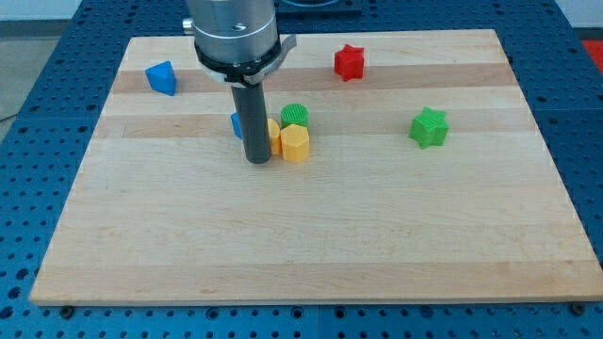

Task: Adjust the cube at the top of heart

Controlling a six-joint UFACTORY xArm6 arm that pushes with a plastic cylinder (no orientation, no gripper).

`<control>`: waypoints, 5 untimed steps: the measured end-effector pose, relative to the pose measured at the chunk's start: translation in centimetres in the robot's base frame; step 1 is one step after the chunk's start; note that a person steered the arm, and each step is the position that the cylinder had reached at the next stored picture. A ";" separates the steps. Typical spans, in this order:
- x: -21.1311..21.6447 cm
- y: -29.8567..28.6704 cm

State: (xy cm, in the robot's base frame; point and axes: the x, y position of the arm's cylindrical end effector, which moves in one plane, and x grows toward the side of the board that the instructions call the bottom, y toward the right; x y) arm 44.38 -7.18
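My tip [257, 161] rests on the wooden board [301, 245] just left of the centre cluster. A blue block [236, 122], mostly hidden behind the rod, shows at the rod's left edge; its shape cannot be made out. A yellow block [273, 137], partly hidden, touches the rod's right side; its shape is unclear. A yellow hexagonal block [296, 143] sits right of it, touching it. A green cylinder [295, 115] stands just above the yellow hexagon.
A blue block [161, 77] lies at the board's top left. A red star [349, 62] lies at the top, right of centre. A green star [429, 127] lies at the right. The arm's grey housing [236, 33] hangs over the top centre.
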 end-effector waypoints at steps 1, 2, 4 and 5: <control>4.3 -3.6; 4.1 -10.4; -5.1 -11.5; -6.1 -7.5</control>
State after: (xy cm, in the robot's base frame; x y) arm 38.31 -14.70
